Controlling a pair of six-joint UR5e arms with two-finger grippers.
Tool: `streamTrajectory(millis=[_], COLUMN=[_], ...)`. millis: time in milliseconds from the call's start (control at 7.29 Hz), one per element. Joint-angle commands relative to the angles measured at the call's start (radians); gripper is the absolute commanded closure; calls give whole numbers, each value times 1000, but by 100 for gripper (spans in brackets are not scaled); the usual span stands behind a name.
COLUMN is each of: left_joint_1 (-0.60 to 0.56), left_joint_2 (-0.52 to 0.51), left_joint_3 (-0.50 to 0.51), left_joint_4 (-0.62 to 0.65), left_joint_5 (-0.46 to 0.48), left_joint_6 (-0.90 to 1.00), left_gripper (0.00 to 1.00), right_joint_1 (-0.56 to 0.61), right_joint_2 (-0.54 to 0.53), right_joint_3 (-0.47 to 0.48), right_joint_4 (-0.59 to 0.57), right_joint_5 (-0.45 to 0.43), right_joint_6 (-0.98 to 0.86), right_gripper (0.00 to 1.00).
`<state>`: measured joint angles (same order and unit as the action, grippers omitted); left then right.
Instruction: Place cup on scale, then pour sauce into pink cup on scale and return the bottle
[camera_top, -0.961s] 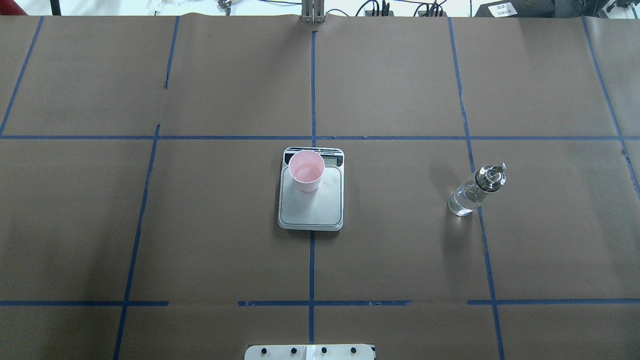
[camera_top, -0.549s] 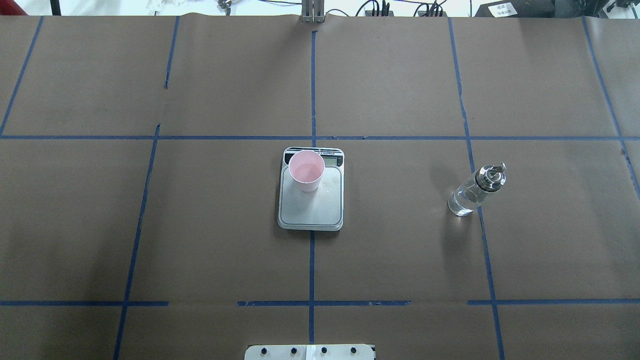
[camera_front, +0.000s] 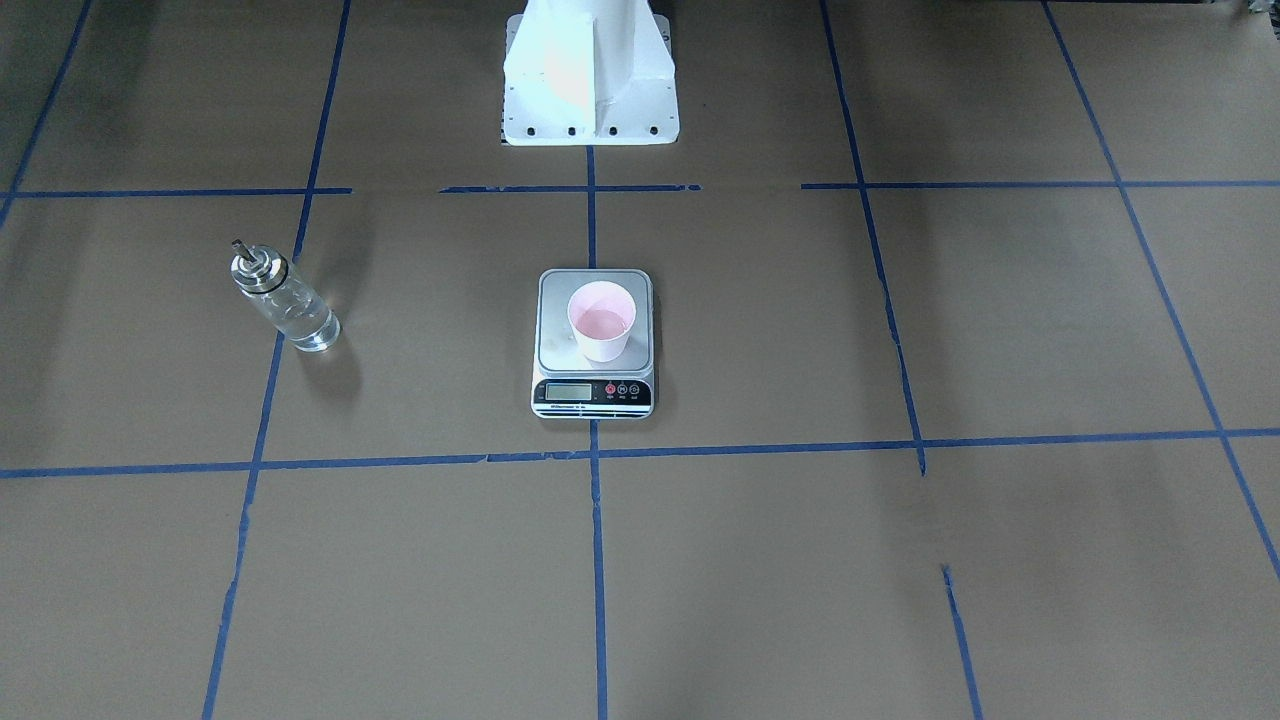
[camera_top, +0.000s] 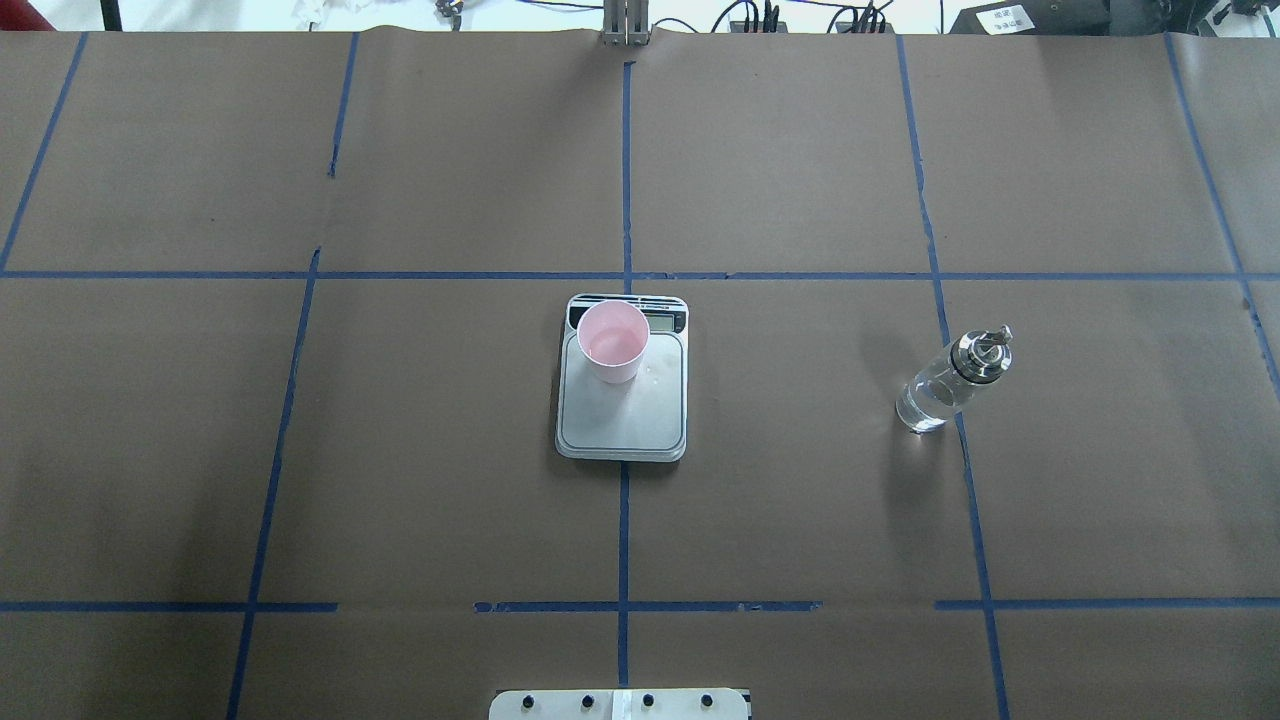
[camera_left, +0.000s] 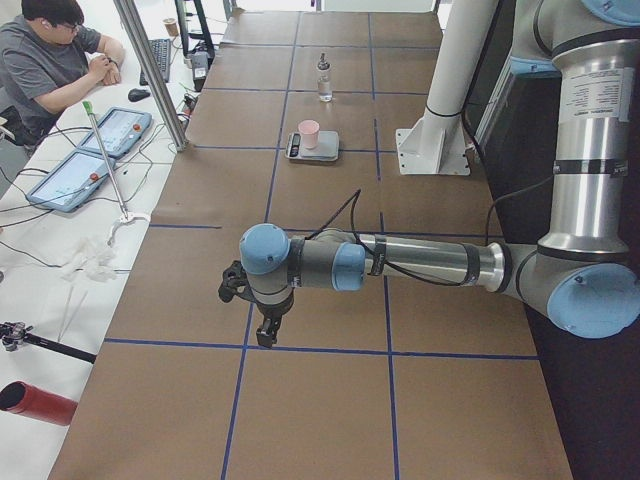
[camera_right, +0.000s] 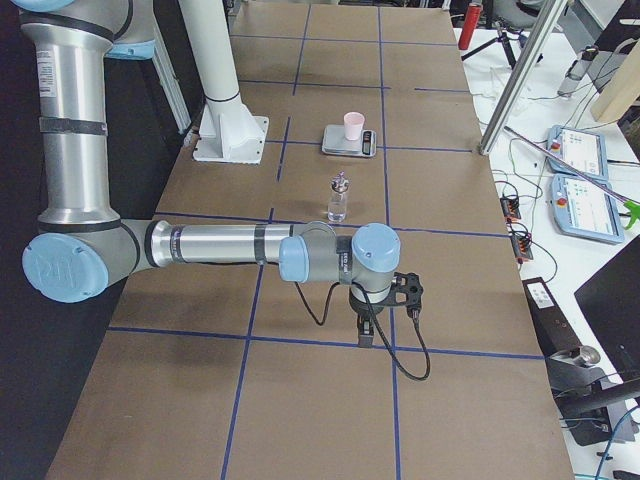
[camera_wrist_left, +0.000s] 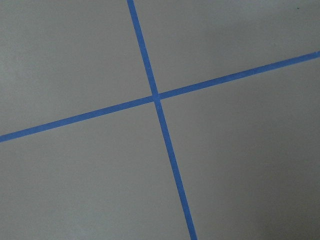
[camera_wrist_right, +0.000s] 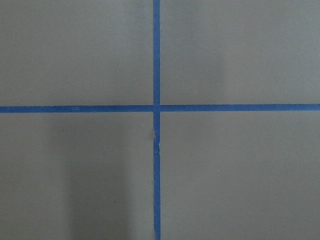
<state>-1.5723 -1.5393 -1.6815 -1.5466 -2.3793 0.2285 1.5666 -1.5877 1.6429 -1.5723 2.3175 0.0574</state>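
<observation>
Both arms are stretched low over the far ends of the desk (camera_top: 400, 450), the left arm (camera_left: 420, 262) at one end and the right arm (camera_right: 220, 243) at the other. Their wrist cameras show only blue tape (camera_wrist_left: 155, 96) on brown paper. Only the side views show the left jaws and right jaws, so we cannot tell whether they are released or clenched, though nothing appears to be held in them.

The cup (camera_top: 612, 340) stands upright on the scale (camera_top: 622, 420), toward its display end, so we judge the first step done. The bottle (camera_top: 945, 385) stands upright well apart on the robot's right, over a tape line, with clear sauce (camera_top: 925, 405) in its lower part. A faint sheen in the cup and a few pale specks (camera_top: 655, 376) beside it on the platform may mean some has been poured, but we cannot be sure.

If the pour is still ahead, we would use the right arm. We would close on the glass body below the metal cap and carry the bottle upright. Then we would bring the spout over the rim from the robot's right and tip slowly. The paper cup is light and would topple at a nudge, so the bottle should not touch it. Afterwards we would set the bottle back upright, clear of the scale.
</observation>
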Motion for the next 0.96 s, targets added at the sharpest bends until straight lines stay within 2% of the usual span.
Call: streamTrajectory(millis=[0, 824], left_joint_1=[0, 0], left_joint_2=[1, 1], left_joint_3=[-4, -4], left_joint_4=[2, 0], left_joint_5=[0, 0], left_joint_6=[-1, -1], left_gripper=[0, 0], right_joint_1=[-2, -19], right_joint_2=[0, 5], right_joint_3=[-2, -5], right_joint_4=[0, 0], right_joint_5=[-1, -3], right_joint_6=[-1, -2], right_gripper=[0, 0])
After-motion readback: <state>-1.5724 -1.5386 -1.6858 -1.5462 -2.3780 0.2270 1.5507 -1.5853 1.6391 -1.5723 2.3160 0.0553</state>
